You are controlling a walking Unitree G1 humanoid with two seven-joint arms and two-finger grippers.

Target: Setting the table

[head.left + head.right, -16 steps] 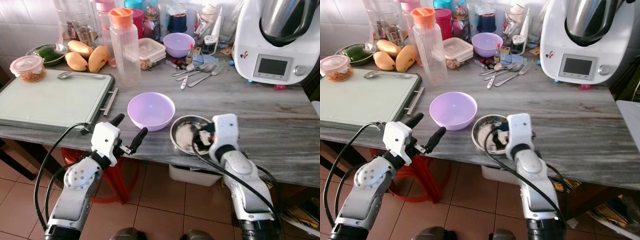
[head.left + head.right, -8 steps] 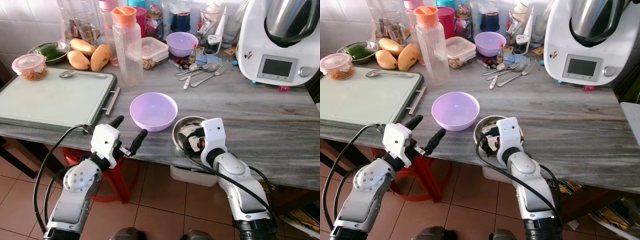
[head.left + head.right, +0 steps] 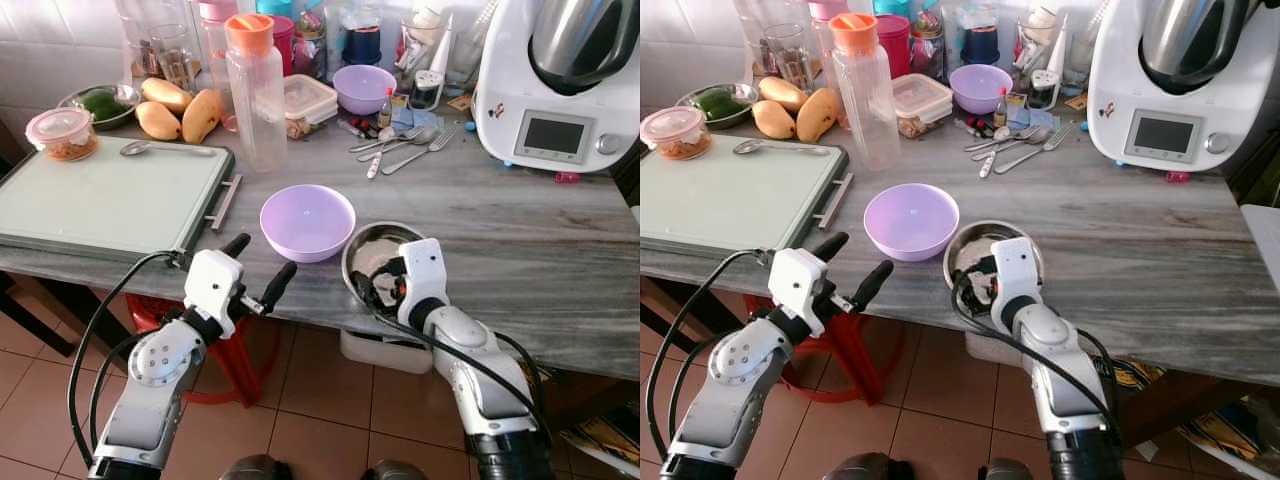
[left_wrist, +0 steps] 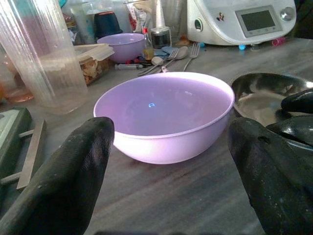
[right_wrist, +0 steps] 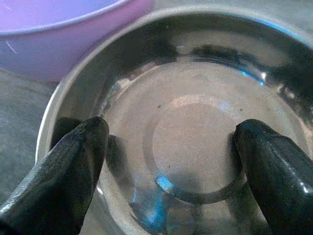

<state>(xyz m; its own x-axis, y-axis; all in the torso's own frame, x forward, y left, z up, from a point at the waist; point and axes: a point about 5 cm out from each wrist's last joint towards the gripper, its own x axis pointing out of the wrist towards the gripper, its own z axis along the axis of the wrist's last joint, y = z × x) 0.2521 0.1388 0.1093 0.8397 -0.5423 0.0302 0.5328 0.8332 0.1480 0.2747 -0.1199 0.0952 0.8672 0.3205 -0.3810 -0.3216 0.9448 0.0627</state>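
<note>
A steel bowl (image 3: pixel 372 250) sits near the counter's front edge, beside a purple bowl (image 3: pixel 307 220) on its left. My right gripper (image 3: pixel 384 288) reaches down into the steel bowl (image 5: pixel 195 122). Its fingers (image 5: pixel 63 171) stand spread apart inside the rim, open, holding nothing. My left gripper (image 3: pixel 261 258) hovers open at the counter's edge, just in front of the purple bowl (image 4: pixel 164 112) and apart from it. Spoons and a fork (image 3: pixel 395 145) lie further back, near a second purple bowl (image 3: pixel 363 88).
A green tray (image 3: pixel 100 200) with a spoon (image 3: pixel 165 149) fills the left of the counter. Behind stand a clear bottle (image 3: pixel 253 95), mangoes (image 3: pixel 175 110), food containers (image 3: pixel 62 135) and jars. A white kitchen machine (image 3: pixel 560 80) stands at the back right. Bare counter lies right of the steel bowl.
My right wrist has swung a little to the left, its fingers staying inside the steel bowl. The left arm has held its place.
</note>
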